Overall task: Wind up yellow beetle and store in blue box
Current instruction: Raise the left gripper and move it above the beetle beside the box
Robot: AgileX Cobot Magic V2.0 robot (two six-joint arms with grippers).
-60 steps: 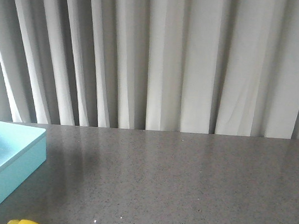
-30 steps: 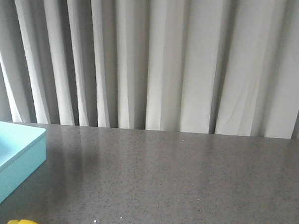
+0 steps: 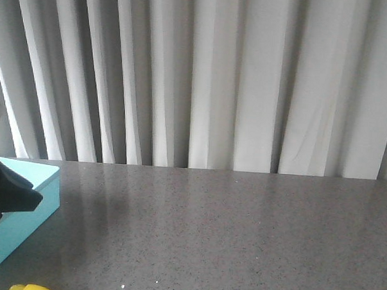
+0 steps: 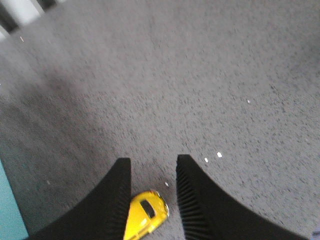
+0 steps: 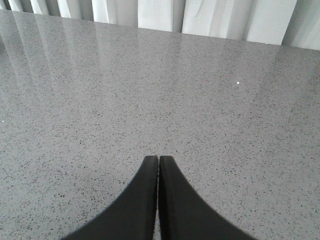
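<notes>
Left wrist view: left gripper point(image 4: 152, 192) with fingers apart, nothing between the pads, hovering over grey speckled table point(image 4: 200, 75); yellow beetle point(image 4: 145, 220) on the tabletop, seen between and just below the fingertips, partly hidden by one finger point(image 4: 112, 200), not touching as far as can be told; sliver of blue box point(image 4: 10, 210) at the frame edge, near the car

Right wrist view: right gripper point(image 5: 158, 165) with fingers pressed together, holding nothing, above bare table, well apart from the task's things

Front view: dark part of the left arm point(image 3: 5, 194) in front of the blue box at far left; top of the yellow beetle barely showing at the lower edge, just beside the box; white curtain point(image 3: 209, 81) behind

Handling, judged: small hard-shelled toy, light, rigid, smooth and rounded, so liable to slip or roll on its wheels; best taken across the flanks at mid-body, wheels left free for winding

Change against the earlier front pictures: left arm newly in view over the box; box and beetle unmoved
</notes>
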